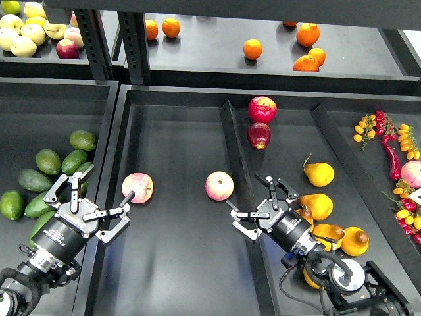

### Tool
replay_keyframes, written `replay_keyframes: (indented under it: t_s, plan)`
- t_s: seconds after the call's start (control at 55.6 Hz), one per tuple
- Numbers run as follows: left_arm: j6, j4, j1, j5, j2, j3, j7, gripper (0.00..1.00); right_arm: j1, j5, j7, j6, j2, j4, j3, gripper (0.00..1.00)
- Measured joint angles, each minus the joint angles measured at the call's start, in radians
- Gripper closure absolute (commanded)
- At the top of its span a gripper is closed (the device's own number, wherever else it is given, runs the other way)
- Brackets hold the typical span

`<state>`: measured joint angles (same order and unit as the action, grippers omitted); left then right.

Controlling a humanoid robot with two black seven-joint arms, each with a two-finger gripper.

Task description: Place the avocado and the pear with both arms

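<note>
Both grippers stood wide open and held nothing. The left gripper (89,199) hovered at the lower left of the frame, over the wall between the far-left bin and the middle tray (171,263), its fingers spread beside a pink-yellow apple (137,188) lying just right of it. The avocados (49,161) lay clustered in the left bin, immediately left of and partly under that gripper; the nearest avocado (74,161) sat just above its upper finger. The right gripper (264,206) hung at lower centre-right, over the divider (230,141), with a second pink-yellow apple (219,185) close to its left. The pears (319,174) lay in the right-hand compartment, the closest pear (316,206) just beside the gripper's right finger, others partly hidden behind the arm. Two red apples (261,109) sat higher in that compartment, with oranges (306,34) on the shelf along the top.
</note>
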<state>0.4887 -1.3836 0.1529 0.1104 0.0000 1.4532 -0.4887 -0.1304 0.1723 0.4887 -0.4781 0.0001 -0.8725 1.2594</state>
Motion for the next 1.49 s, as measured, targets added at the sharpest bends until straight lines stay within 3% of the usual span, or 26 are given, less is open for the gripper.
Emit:
replay_keyframes:
  t_s: [0.288, 0.702, 1.493]
  plan:
    - [0.000, 0.000, -0.053, -0.001, 0.000, -0.048, 0.000, 0.00, 0.009, 0.017, -0.037, 0.006, 0.000, -0.115, -0.011, 0.00]
    - [-0.015, 0.064, -0.287, -0.021, 0.000, -0.176, 0.000, 0.00, 0.005, 0.019, -0.061, 0.113, 0.000, -0.253, 0.016, 0.00]
    - [-0.008, 0.070, -0.232, -0.006, 0.000, -0.200, 0.014, 0.00, 0.031, 0.150, -0.064, 0.140, 0.000, -0.336, 0.054, 0.00]
